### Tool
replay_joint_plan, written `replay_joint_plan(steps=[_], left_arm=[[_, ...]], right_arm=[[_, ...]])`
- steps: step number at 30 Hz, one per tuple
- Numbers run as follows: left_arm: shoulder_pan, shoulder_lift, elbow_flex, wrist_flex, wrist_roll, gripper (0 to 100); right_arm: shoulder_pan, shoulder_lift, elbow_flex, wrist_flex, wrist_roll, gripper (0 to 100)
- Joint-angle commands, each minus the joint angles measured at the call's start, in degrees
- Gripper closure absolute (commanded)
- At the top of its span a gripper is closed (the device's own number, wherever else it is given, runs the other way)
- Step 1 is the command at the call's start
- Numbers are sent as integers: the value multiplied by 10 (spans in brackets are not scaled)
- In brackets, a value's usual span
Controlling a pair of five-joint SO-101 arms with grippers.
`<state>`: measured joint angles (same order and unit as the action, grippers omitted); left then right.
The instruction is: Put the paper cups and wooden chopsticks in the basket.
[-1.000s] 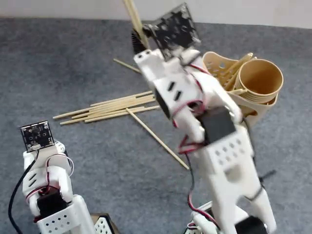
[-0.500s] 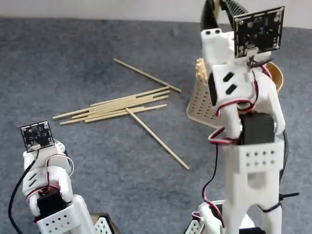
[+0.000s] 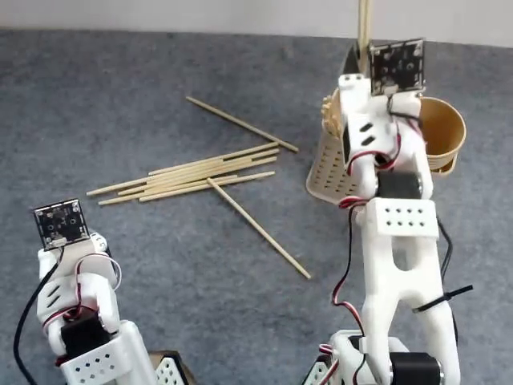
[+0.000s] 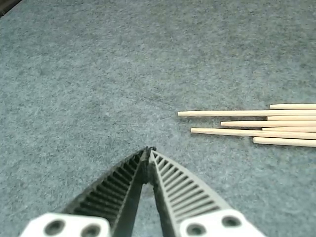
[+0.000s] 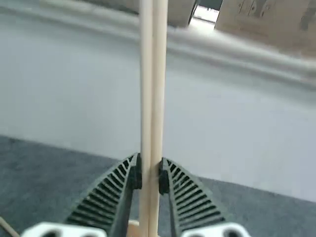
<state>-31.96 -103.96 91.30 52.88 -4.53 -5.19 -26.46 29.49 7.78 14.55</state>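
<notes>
My right gripper is shut on upright wooden chopsticks, held above the basket at the table's far right. In the high view those chopsticks stick up past the right arm's wrist. Tan paper cups sit stacked in the basket beside some chopsticks. A bundle of several chopsticks lies on the grey carpet mid-table, with one loose stick behind it and another in front. My left gripper is shut on nothing, low over the carpet, near the bundle's tips.
The left arm stands at the front left, the right arm at the front right in front of the basket. Bare grey carpet covers the table; a pale wall runs along the far edge.
The right arm has swung from the table's middle to the right and now holds its chopsticks upright over the basket. The left arm has not moved.
</notes>
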Motion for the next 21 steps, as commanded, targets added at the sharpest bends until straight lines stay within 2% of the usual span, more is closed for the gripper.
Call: replay_joint_plan(steps=[1,7,12,21], left_arm=[[9,-1,-2,-11,-4,989],[9,-1,-2,-11,-4,989],[10,-1,-2,-11,-4,989],[10,-1,-2,-11,-4,989]], right_arm=[[7,-1,15,-15,-6,993],[22,-2,22,-10,-90,963],[22,-7,22,-10,-97,843],[20,-30,21,-9,-95,843]])
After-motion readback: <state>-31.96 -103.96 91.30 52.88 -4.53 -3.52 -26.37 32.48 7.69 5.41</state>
